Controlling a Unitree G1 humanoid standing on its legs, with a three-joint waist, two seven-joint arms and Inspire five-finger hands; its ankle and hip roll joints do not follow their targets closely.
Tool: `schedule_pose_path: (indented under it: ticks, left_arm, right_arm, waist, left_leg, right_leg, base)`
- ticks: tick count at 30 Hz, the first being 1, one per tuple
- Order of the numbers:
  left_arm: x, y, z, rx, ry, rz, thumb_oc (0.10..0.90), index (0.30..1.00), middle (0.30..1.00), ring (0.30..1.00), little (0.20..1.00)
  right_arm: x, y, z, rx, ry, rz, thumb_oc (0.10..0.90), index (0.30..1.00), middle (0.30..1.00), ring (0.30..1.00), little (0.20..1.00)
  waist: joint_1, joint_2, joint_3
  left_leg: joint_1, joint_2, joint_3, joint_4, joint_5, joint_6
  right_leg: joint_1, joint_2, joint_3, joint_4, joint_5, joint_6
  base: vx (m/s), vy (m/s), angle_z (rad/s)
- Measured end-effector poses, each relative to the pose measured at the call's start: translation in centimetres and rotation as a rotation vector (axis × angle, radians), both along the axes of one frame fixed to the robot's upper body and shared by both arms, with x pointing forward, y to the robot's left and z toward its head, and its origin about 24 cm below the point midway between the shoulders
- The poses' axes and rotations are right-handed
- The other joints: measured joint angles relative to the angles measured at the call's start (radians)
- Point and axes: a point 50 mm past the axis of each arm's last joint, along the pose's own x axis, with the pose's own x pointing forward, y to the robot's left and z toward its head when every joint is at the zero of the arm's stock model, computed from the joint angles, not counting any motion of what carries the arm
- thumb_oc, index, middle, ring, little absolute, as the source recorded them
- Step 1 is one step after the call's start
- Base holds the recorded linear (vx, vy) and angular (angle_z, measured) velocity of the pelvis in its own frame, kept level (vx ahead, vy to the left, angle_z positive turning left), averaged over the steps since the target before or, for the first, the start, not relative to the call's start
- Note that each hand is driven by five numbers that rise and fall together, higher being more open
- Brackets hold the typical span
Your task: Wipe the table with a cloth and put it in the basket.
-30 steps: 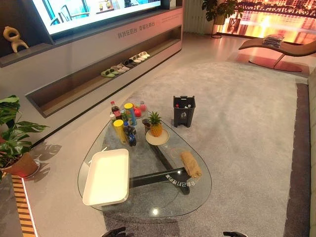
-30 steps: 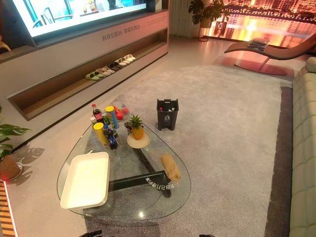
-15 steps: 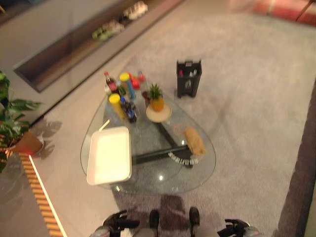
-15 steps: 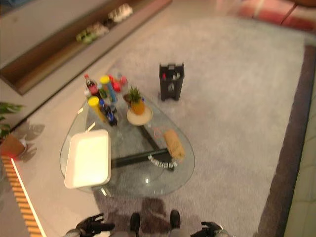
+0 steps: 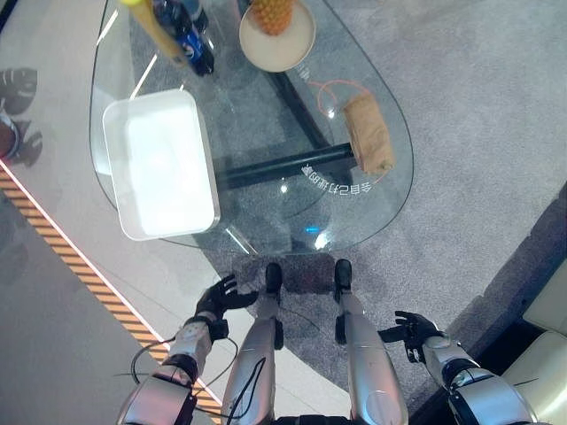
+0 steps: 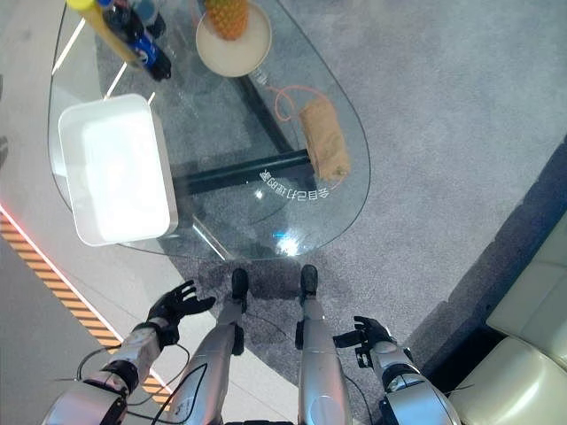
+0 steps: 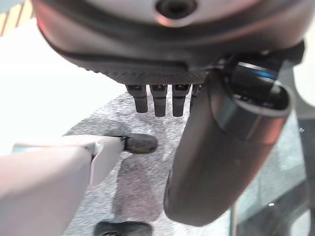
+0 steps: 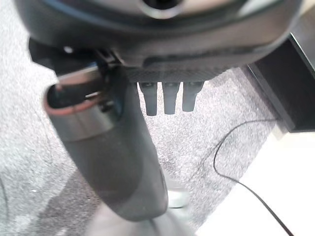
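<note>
Nearest, the left hand (image 5: 220, 297) and right hand (image 5: 412, 329) are held low with fingers spread and empty. Beyond them, the cloth (image 5: 368, 133) lies rolled near the right edge of the glass surface (image 5: 266, 221), well apart from the white tray (image 5: 159, 164). The cloth is best approached by the right hand and pinched at its middle before wiping is begun.

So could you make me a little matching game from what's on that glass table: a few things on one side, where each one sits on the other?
Things:
1. cloth
2. white tray
3. pineapple
4. left hand

Places:
A. on a round plate
B. low beside the robot, off the table
C. near the table's right edge
D. on the table's left side

Pairs: 1-C, 2-D, 3-A, 4-B
</note>
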Motion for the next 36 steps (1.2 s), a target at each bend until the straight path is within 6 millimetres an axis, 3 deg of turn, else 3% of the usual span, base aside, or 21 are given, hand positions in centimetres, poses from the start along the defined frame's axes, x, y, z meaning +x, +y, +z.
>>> schedule_pose_path:
  ticks: [1, 2, 3, 5, 8, 10, 13, 19, 20, 21, 22, 23, 24, 28, 36]
  left_arm:
    - [0.3, 0.3, 0.4, 0.007, -0.017, 0.001, 0.800, 0.900, 0.900, 0.900, 0.900]
    - [0.3, 0.3, 0.4, 0.007, -0.017, 0.001, 0.800, 0.900, 0.900, 0.900, 0.900]
    - [0.6, 0.9, 1.0, 0.020, -0.047, 0.005, 0.800, 0.900, 0.900, 0.900, 0.900]
    - [0.6, 1.5, 1.1, 0.027, -0.048, 0.019, 0.800, 0.900, 0.900, 0.900, 0.900]
    - [-0.1, 2.6, 0.9, 0.026, -0.036, 0.054, 0.800, 0.900, 0.900, 0.900, 0.900]
    - [-0.2, 2.6, 0.9, 0.005, -0.048, 0.068, 0.800, 0.900, 0.900, 0.900, 0.900]
    - [0.5, 2.4, 1.5, -0.007, -0.078, 0.067, 0.800, 0.900, 0.900, 0.900, 0.900]
    - [0.5, 2.6, 1.6, -0.015, -0.083, 0.079, 0.800, 0.900, 0.900, 0.900, 0.900]
    - [0.6, 2.7, 1.8, -0.021, -0.092, 0.084, 0.800, 0.900, 0.900, 0.900, 0.900]
    - [1.0, 3.0, 2.4, -0.015, -0.121, 0.079, 0.800, 0.900, 0.900, 0.900, 0.900]
    - [1.3, 3.0, 2.8, -0.018, -0.142, 0.079, 0.800, 0.900, 0.900, 0.900, 0.900]
    - [1.4, 3.2, 2.9, -0.020, -0.145, 0.084, 0.800, 0.900, 0.900, 0.900, 0.900]
    - [1.0, 3.4, 2.5, -0.019, -0.119, 0.090, 0.800, 0.900, 0.900, 0.900, 0.900]
    - [0.0, 3.6, 1.6, -0.019, -0.082, 0.101, 0.800, 0.900, 0.900, 0.900, 0.900]
    - [0.0, 3.5, 1.7, -0.024, -0.092, 0.089, 0.800, 0.900, 0.900, 0.900, 0.900]
  right_arm:
    - [0.1, -0.2, 0.1, 0.006, -0.011, -0.016, 0.800, 0.900, 0.900, 0.900, 0.900]
    - [0.1, -0.2, 0.1, 0.006, -0.011, -0.016, 0.800, 0.900, 0.900, 0.900, 0.900]
    - [0.2, -0.6, 0.4, 0.008, -0.036, -0.040, 0.800, 0.900, 0.900, 0.900, 0.900]
    - [0.4, -0.7, 0.6, 0.007, -0.050, -0.048, 0.800, 0.900, 0.900, 0.900, 0.900]
    - [1.2, -0.7, 1.2, 0.010, -0.097, -0.067, 0.800, 0.900, 0.900, 0.900, 0.900]
    - [1.3, -1.0, 1.4, -0.005, -0.121, -0.071, 0.800, 0.900, 0.900, 0.900, 0.900]
    - [1.7, -1.1, 1.9, -0.018, -0.162, -0.076, 0.800, 0.900, 0.900, 0.900, 0.900]
    - [3.2, -0.9, 3.2, -0.036, -0.272, -0.066, 0.800, 0.900, 0.900, 0.900, 0.900]
    - [3.5, -0.8, 3.5, -0.037, -0.291, -0.066, 0.800, 0.900, 0.900, 0.900, 0.900]
    - [3.3, -0.7, 3.3, -0.034, -0.291, -0.071, 0.800, 0.900, 0.900, 0.900, 0.900]
    - [3.5, -0.8, 3.6, -0.041, -0.298, -0.073, 0.800, 0.900, 0.900, 0.900, 0.900]
    - [4.0, -0.9, 4.1, -0.048, -0.327, -0.074, 0.800, 0.900, 0.900, 0.900, 0.900]
    - [4.7, -0.9, 4.9, -0.051, -0.367, -0.071, 0.800, 0.900, 0.900, 0.900, 0.900]
    - [5.6, -1.3, 6.3, -0.063, -0.452, -0.071, 0.800, 0.900, 0.900, 0.900, 0.900]
    - [6.1, -1.8, 7.5, -0.059, -0.540, -0.091, 0.800, 0.900, 0.900, 0.900, 0.900]
  waist:
    - [0.004, -0.003, 0.000]
    - [0.004, -0.003, 0.000]
    - [0.011, -0.006, 0.002]
    - [0.011, -0.008, 0.003]
    - [0.009, -0.016, 0.008]
    - [0.005, -0.019, 0.010]
    - [0.003, -0.029, 0.015]
    - [0.008, -0.034, 0.015]
    - [0.026, -0.033, 0.014]
    - [0.011, -0.042, 0.010]
    - [0.007, -0.041, 0.016]
    - [0.016, -0.041, 0.015]
    - [0.016, -0.041, 0.017]
    - [0.025, -0.041, 0.017]
    - [0.032, -0.041, 0.017]
  left_leg:
    - [-0.037, -0.005, -0.004, 0.059, -0.025, 0.001]
    - [-0.037, -0.005, -0.004, 0.059, -0.025, 0.001]
    - [-0.120, -0.014, -0.019, 0.188, -0.074, -0.001]
    - [-0.167, -0.014, -0.028, 0.260, -0.105, -0.002]
    - [-0.261, 0.006, -0.035, 0.350, -0.135, 0.002]
    - [-0.321, 0.015, -0.038, 0.418, -0.162, 0.024]
    - [-0.386, 0.019, -0.055, 0.446, -0.163, 0.022]
    - [-0.430, 0.021, -0.086, 0.464, -0.171, 0.035]
    - [-0.446, 0.054, -0.077, 0.470, -0.174, 0.040]
    - [-0.466, 0.024, -0.073, 0.474, -0.172, 0.030]
    - [-0.483, 0.016, -0.083, 0.510, -0.173, 0.021]
    - [-0.496, 0.012, -0.074, 0.563, -0.184, 0.025]
    - [-0.475, 0.004, -0.078, 0.567, -0.200, 0.007]
    - [-0.471, 0.005, -0.073, 0.558, -0.199, 0.005]
    - [-0.464, 0.005, -0.077, 0.555, -0.196, 0.009]
  right_leg:
    - [-0.043, -0.007, -0.001, 0.077, -0.037, -0.008]
    - [-0.043, -0.007, -0.001, 0.077, -0.037, -0.008]
    - [-0.126, -0.014, 0.001, 0.213, -0.101, -0.021]
    - [-0.170, -0.013, 0.000, 0.283, -0.135, -0.027]
    - [-0.266, 0.008, 0.000, 0.362, -0.150, -0.033]
    - [-0.316, 0.009, -0.003, 0.410, -0.152, -0.036]
    - [-0.381, 0.022, -0.004, 0.438, -0.152, -0.036]
    - [-0.413, 0.024, -0.034, 0.434, -0.153, -0.027]
    - [-0.452, 0.051, -0.023, 0.591, -0.200, -0.028]
    - [-0.412, 0.032, -0.018, 0.683, -0.280, -0.047]
    - [-0.408, 0.037, -0.017, 0.661, -0.340, -0.075]
    - [-0.423, 0.037, -0.022, 0.656, -0.333, -0.074]
    - [-0.429, 0.036, -0.022, 0.657, -0.329, -0.075]
    - [-0.429, 0.040, -0.025, 0.643, -0.310, -0.084]
    - [-0.419, 0.040, -0.032, 0.636, -0.296, -0.092]
  base:
    - [-0.04, -0.052, 0.07]
    - [-0.04, -0.065, 0.21]
    - [-0.02, -0.026, 0.14]
    - [-0.01, -0.017, 0.12]
    - [-0.01, -0.017, -0.10]
    - [0.00, -0.042, -0.14]
    - [0.02, -0.051, -0.02]
    - [-0.01, -0.037, -0.03]
    - [-0.02, -0.027, 0.33]
    - [0.06, -0.021, 0.58]
    - [0.06, -0.018, 0.74]
    - [0.06, -0.013, 0.26]
    - [-0.01, -0.014, 0.10]
    - [-0.01, -0.007, -0.06]
    - [0.00, 0.000, 0.00]
